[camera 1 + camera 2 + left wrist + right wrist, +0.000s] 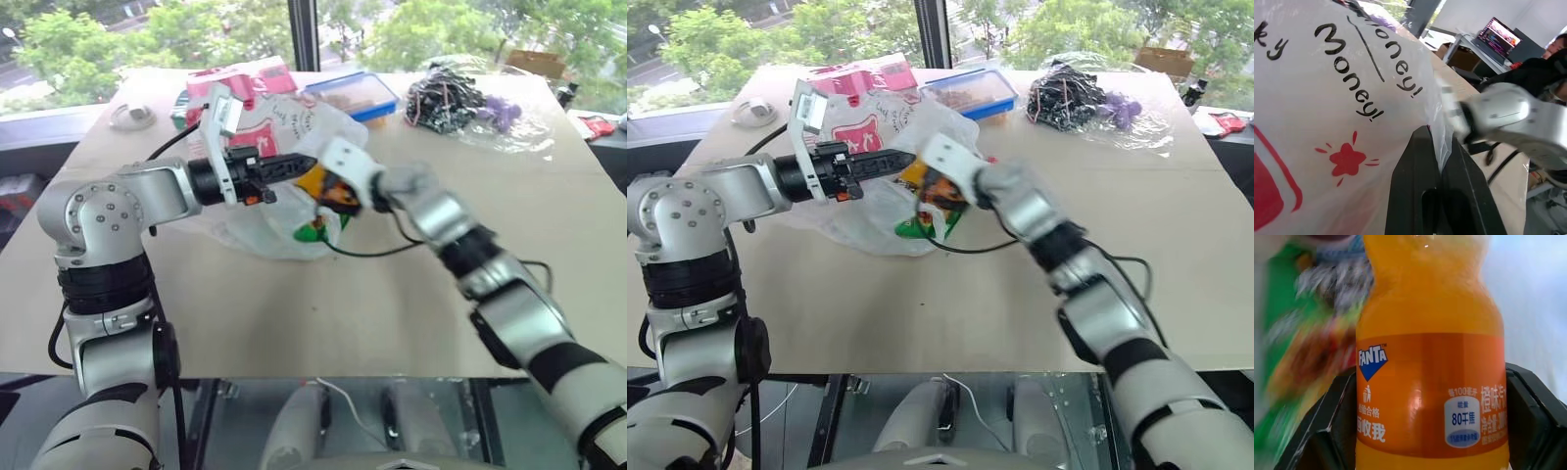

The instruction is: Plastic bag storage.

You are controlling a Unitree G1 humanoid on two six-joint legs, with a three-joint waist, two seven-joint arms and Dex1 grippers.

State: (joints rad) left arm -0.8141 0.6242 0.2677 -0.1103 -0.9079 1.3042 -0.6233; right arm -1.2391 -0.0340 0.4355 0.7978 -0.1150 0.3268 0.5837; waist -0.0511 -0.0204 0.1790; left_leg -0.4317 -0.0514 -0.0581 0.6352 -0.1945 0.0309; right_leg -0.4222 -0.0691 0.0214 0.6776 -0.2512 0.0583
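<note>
The plastic bag (265, 230) is white and crinkly with red logos and black lettering, and lies at the middle of the table. My left gripper (304, 163) is shut on a fold of the bag's upper edge and holds it raised; the film is pinched between its black fingers (1418, 166). My right gripper (335, 188) grips an orange Fanta bottle (1430, 357) between its two fingers and holds it at the bag, just beside the left fingertips. A shiny green snack packet (921, 223) shows through the bag below the bottle.
A blue-lidded box (353, 95), a pink-red packet (240, 78) and a clear bag of dark cords (451, 98) lie at the far edge of the beige table (343, 313). A small white round thing (132, 116) sits far left. A black cable (377, 250) trails under my right wrist.
</note>
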